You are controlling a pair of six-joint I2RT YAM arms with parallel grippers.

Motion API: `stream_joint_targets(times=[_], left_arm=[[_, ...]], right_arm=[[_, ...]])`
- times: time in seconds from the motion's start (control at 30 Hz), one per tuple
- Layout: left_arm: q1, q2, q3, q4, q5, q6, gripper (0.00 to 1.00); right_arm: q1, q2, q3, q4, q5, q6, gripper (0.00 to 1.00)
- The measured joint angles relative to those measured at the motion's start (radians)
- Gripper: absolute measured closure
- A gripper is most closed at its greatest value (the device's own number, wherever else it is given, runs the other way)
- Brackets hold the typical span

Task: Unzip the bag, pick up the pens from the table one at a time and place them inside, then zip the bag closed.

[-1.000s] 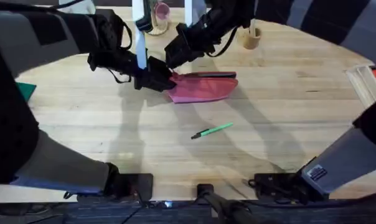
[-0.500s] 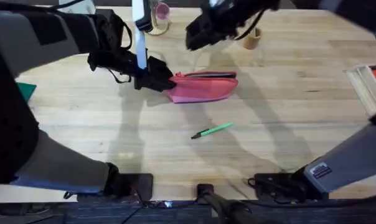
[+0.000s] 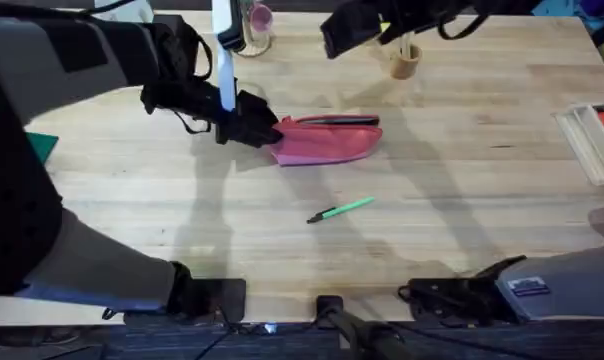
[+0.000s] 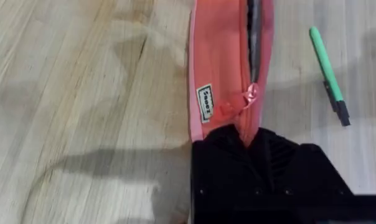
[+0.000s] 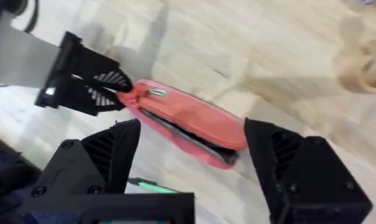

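Left gripper (image 3: pixel 260 130) is clamped on the soft bag (image 3: pixel 327 140) end; right gripper (image 5: pixel 191 165) spread, empty. Pen (image 3: pixel 340 210) near the bag — light, probably slippery; grip mid-barrel.

One pink-red bag (image 3: pixel 327 139) lies on the one wooden table (image 3: pixel 462 190), toward the far middle. One light-green pen (image 3: pixel 340 210) lies nearer than the bag. One small tan cup (image 3: pixel 403 62) stands at the far side, right of centre, and one clear jar with a pink lid (image 3: pixel 255 28) stands at the far side, left of centre. One clear box of sticks (image 3: pixel 587 140) sits at the right edge. One green item (image 3: pixel 42 146) shows at the left edge. Two grippers are counted: the left gripper (image 3: pixel 254 127) and the right gripper (image 3: pixel 344 32).
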Motion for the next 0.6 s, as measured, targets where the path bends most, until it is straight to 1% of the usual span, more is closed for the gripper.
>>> stream_joint_targets(times=[0.17,0.23,0.33,0.37,0.4,0.5,0.53,0.57,0.6], left_arm=[[0.000,0.000,0.000,0.000,0.000,0.000,0.959],[0.000,0.000,0.000,0.000,0.000,0.000,0.958],[0.000,0.000,0.000,0.000,0.000,0.001,0.913],[0.000,0.000,0.000,0.000,0.000,0.001,0.878],[0.000,0.000,0.000,0.000,0.001,0.001,0.807],[0.000,0.000,0.000,0.000,0.007,-0.001,0.407],[0.000,0.000,0.000,-0.001,0.008,0.000,0.292],[0.000,0.000,0.000,0.000,0.010,0.001,0.149],[0.000,0.000,0.000,-0.001,0.012,-0.004,0.046]], right_arm=[[0.000,-0.046,0.000,0.000,0.054,-0.014,0.006],[0.000,-0.047,0.000,0.000,0.058,-0.014,0.006],[0.000,-0.047,0.000,-0.001,0.061,-0.017,0.006],[0.000,-0.047,0.000,-0.001,0.061,-0.017,0.006],[0.000,-0.047,0.000,-0.001,0.062,-0.017,0.006],[0.000,-0.047,0.000,-0.001,0.062,-0.017,0.006],[0.000,-0.047,0.000,-0.001,0.062,-0.017,0.006],[0.000,-0.047,0.000,-0.001,0.062,-0.017,0.005],[0.000,-0.047,0.000,-0.001,0.062,-0.017,0.005]])
